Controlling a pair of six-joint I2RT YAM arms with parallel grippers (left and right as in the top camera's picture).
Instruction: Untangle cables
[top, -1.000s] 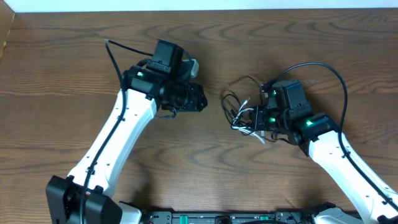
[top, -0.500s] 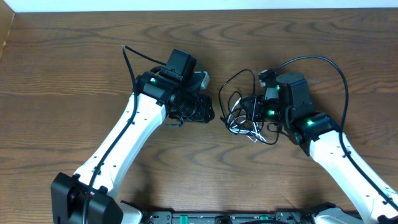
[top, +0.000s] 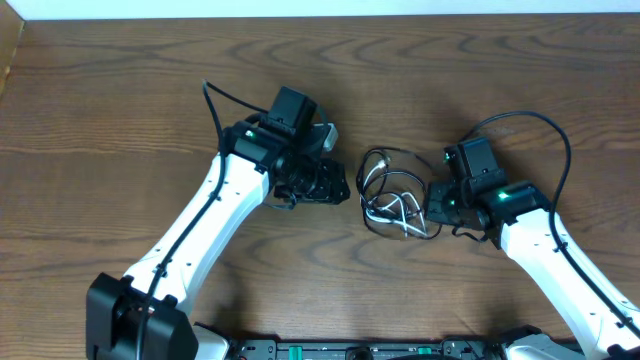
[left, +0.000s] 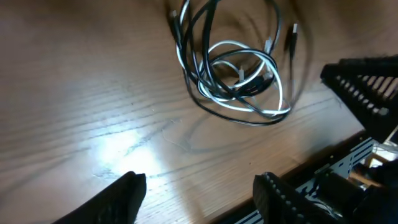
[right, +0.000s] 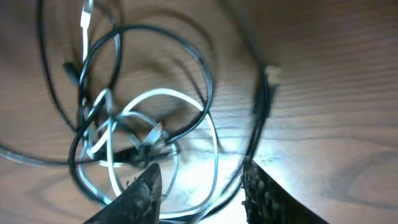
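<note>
A: Where's the bundle?
B: The cables (top: 395, 190) sit in one loose knot on the table (top: 100, 100). It's about midway between the far and near edges, a bit right of centre, between the two arms.

A: Pincers?
B: The left gripper (left: 202, 199) is spread with nothing between its fingers, just beside the knot's left side. The right gripper (right: 202, 190) is spread too, low over the knot's right side. Loops lie under its gap but nothing looks pinched.

A: What's in the knot?
B: A white cable (right: 163, 93) is coiled in the middle, with black cables (right: 149, 28) looping around and through it. One plug end (right: 272, 73) sticks out clear of the coil.

A: How will it handle?
B: My guess is light, thin and limp with a smooth jacket. It'll slip through a weak pinch, and a hard pull would drag the whole knot along. It's probably not fragile, but plugs could snag in loops.

A: Where to grab?
B: I'd take the strand right behind that free plug, or an outer black loop. One arm pins the coil and the other draws the end out slowly. Skip the central crossing, since a pinch there likely catches several strands at once.

A: Progress?
B: Not untangled yet, the strands are all crossed.
</note>
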